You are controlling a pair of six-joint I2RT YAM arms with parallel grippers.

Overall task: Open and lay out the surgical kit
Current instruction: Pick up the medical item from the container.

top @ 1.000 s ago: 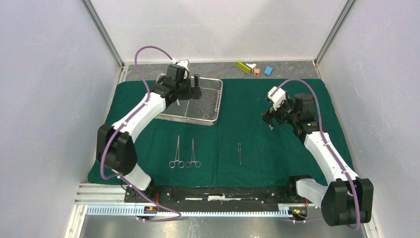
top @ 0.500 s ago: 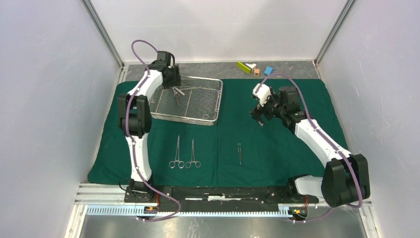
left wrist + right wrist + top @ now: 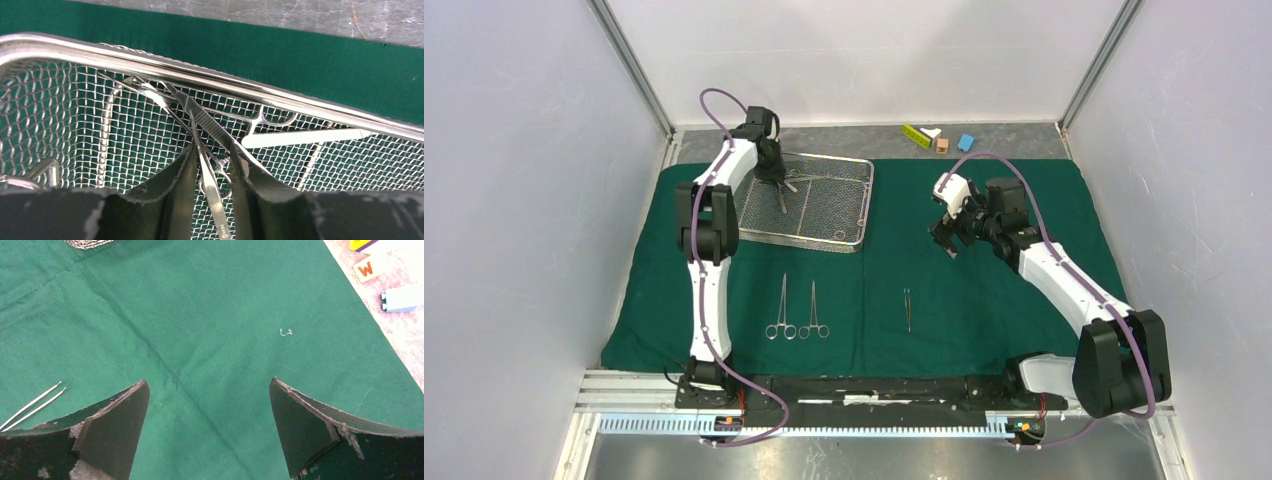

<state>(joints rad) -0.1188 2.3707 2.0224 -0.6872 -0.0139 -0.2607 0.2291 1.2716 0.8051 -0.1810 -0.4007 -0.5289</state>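
desk (image 3: 844,135): grey and speckled; a bare strip shows along the far edge, behind the cloth.
cloth (image 3: 984,290): dark green, spread flat over most of the desk; faint creases run across it.
yellow-green block (image 3: 915,134): on the bare far strip, right of centre, lying at an angle, just beyond the cloth's far edge.
white piece (image 3: 932,132): small, at the yellow-green block's right end.
brown block (image 3: 942,144): near the white piece, marked with a letter w.
blue block (image 3: 966,142): near the brown block, rightmost of the row.
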